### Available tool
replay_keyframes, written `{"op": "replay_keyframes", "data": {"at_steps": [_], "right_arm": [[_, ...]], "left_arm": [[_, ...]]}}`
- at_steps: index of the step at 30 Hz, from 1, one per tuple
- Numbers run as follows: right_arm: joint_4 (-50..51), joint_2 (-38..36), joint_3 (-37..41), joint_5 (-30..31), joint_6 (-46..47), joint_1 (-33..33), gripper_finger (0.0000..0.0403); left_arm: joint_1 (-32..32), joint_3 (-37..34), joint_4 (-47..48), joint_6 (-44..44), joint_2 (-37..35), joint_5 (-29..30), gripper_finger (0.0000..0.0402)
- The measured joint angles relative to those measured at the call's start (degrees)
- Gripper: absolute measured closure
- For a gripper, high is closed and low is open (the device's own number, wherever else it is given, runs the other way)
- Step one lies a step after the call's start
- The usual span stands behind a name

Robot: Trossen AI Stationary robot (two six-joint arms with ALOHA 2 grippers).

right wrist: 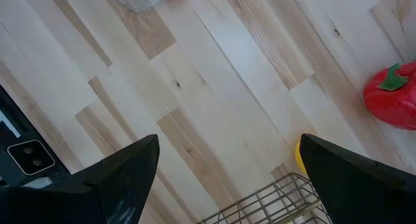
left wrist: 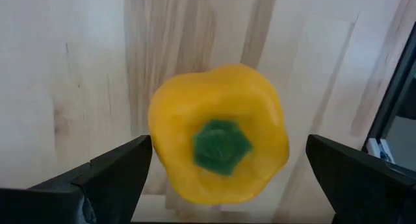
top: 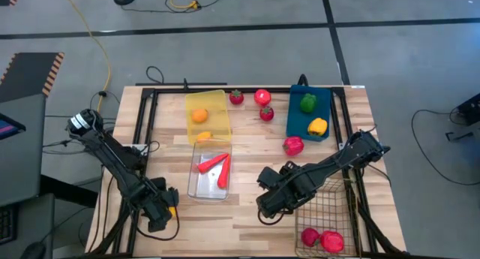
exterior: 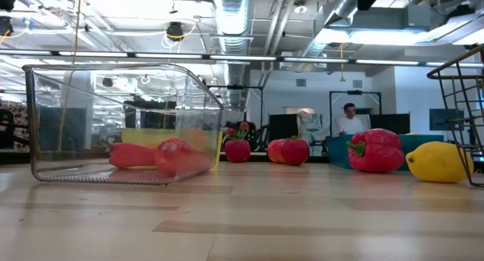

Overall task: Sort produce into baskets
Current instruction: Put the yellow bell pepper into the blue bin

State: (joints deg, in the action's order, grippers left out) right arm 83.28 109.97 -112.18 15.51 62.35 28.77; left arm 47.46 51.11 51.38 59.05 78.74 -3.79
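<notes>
Left gripper (top: pixel 166 211) low at the lower left of the high view, fingers (left wrist: pixel 114 175) spread wide either side of a yellow pepper (left wrist: pixel 219 151) on the wooden table (top: pixel 255 150), no contact visible. Right gripper (top: pixel 268 201) at lower centre-right, fingers spread over bare wood beside the wire basket (top: pixel 327 214), which holds two red pieces (top: pixel 322 239). Toward the top: yellow bin (top: pixel 207 116) with an orange (top: pixel 199 115), clear bin (top: pixel 211 169) below it with two carrots (top: pixel 214 166), blue bin (top: pixel 308 112) with a green pepper (top: pixel 307 102) and a yellow piece (top: pixel 317 126); loose red pepper (top: pixel 292 145), strawberry (top: pixel 236 97) and tomatoes (top: pixel 262 97) between the bins.
</notes>
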Motion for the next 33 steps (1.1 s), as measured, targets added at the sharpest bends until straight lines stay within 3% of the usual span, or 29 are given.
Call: {"op": "replay_keyframes", "data": {"at_steps": [17, 28, 33], "right_arm": [[0.01, 0.00, 0.00, 0.00, 0.00, 0.00, 0.0003], [-0.01, 0.00, 0.00, 0.00, 0.03, 0.00, 0.0003], [-0.01, 0.00, 0.00, 0.00, 0.02, 0.02, 0.0003]], "left_arm": [[-0.02, 0.00, 0.04, 0.22, 0.32, 3.17, 0.0007], [0.00, 0.00, 0.10, -1.42, 8.06, -0.92, 0.0009], [0.00, 0.00, 0.11, -3.76, 9.88, -0.85, 0.0035]]}}
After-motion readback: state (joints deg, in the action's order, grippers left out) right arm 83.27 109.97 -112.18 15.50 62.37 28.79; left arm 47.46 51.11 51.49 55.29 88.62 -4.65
